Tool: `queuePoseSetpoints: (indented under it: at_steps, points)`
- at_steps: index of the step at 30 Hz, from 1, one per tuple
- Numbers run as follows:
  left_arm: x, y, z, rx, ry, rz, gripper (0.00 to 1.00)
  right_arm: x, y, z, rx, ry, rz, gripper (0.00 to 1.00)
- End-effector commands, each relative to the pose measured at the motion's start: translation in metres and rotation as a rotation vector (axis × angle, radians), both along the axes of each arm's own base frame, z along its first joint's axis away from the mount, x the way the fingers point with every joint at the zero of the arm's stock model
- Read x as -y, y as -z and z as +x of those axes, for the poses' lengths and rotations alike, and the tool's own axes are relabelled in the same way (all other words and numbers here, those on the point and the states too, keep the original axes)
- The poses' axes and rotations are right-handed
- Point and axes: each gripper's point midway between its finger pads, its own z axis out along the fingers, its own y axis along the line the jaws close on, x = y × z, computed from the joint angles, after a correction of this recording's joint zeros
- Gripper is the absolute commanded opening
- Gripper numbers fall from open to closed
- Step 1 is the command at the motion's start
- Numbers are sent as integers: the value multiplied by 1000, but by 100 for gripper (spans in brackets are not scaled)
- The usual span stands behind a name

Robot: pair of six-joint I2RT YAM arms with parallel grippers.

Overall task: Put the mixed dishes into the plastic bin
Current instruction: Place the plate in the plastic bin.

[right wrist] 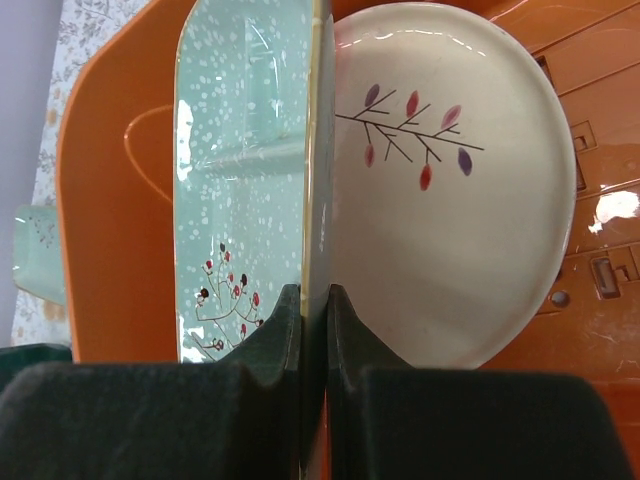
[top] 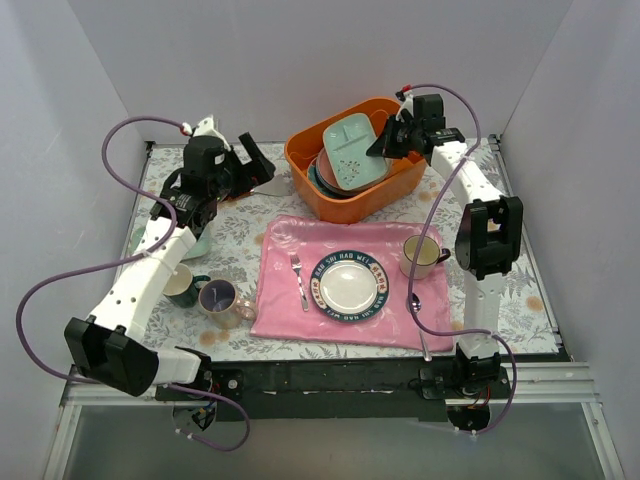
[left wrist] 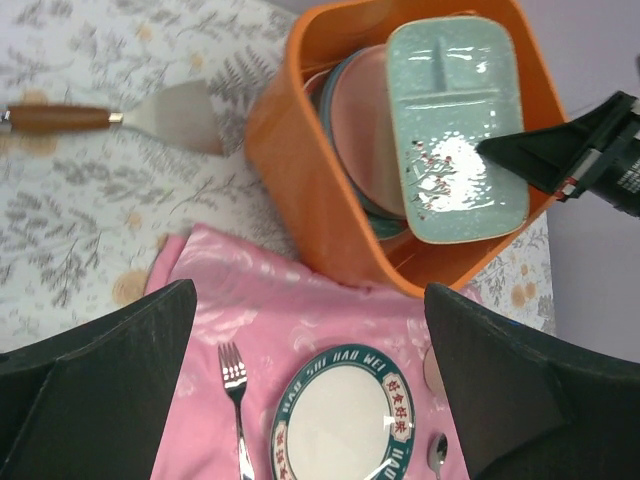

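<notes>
Right gripper is clamped on the mint plate, which stands tilted on edge inside the bin at the far middle of the tabletop.

The top cam gives only the plate's face and the gripper at its right edge. The right wrist cam shows the grip itself: jaws pinched tight on the plate's thin rim. It also shows a white plate w/ branch-and-leaf marks just beside the mint one, against ribbed orange plastic. That white plate can't be seen from the left wrist cam. The left cam instead shows a pinkish plate leaning behind the mint one, on its left side.

Left gripper hangs over the tabletop left of the bin, jaws wide apart, holding nothing. Its cam picks out a spatula w/ wooden handle lying flat left of the bin; in the top cam it's mostly hidden by the arm.

The top cam shows the green mug and lavender mug, just beside each other on the tabletop at near left, outside the bin.

On the pink cloth are a lettered plate, a fork to its left and a spoon at the right edge. A cream mug sits at the cloth's far right.
</notes>
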Motion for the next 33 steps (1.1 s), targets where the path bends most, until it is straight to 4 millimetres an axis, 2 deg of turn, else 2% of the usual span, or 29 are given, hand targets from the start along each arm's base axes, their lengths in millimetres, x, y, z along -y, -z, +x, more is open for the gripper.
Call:
queuePoseSetpoints:
  at_steps: [1, 5, 9, 14, 18, 22, 26, 33]
  points:
    - [-18, 9, -17, -70, -57, -153, 98, -17, -64, 21, 235, -42, 44, 1]
    - [-25, 22, -23, -96, -70, -199, 98, -24, -53, 25, 237, -48, 21, 2]
    - [-32, 24, -24, -102, -86, -216, 98, -25, -42, 29, 232, -48, 3, 4]
    - [-38, 29, -25, -114, -98, -219, 98, -23, -29, 32, 226, -45, -25, 11]
    - [-41, 32, -25, -120, -105, -225, 98, -22, -25, 33, 225, -44, -38, 17]
    - [-44, 32, -25, -120, -110, -228, 98, -20, -21, 33, 224, -44, -53, 29]
    - [-46, 34, -26, -123, -113, -230, 98, -19, -19, 32, 221, -45, -58, 34]
    - [-52, 39, -28, -130, -126, -227, 98, -14, -29, 33, 259, -36, -89, 39]
